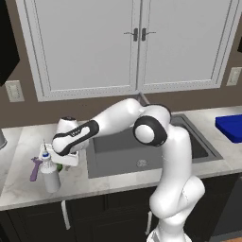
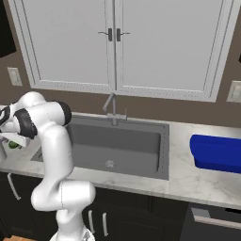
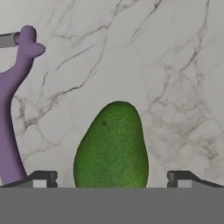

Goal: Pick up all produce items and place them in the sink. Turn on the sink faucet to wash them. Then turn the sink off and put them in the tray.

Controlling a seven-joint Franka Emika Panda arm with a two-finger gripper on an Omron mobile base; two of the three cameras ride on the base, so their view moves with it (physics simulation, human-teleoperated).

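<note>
A green oval fruit (image 3: 111,148) lies on the marble counter, left of the sink (image 1: 189,142). My gripper (image 3: 111,179) is lowered over it and open. Its fingertips (image 3: 41,179) stand one on each side of the fruit, with a gap on both sides. In the left base view the hand (image 1: 65,161) is down at the counter and a bit of the green fruit (image 1: 59,166) peeks out beneath it. The faucet (image 2: 112,110) stands behind the sink basin (image 2: 117,141). The blue tray (image 2: 216,153) rests on the counter to the right.
A purple tool (image 3: 13,109) lies close to the left of the fruit. A white spray bottle with a blue cap (image 1: 49,175) stands just in front of the hand near the counter edge. White wall cabinets (image 1: 137,42) hang above.
</note>
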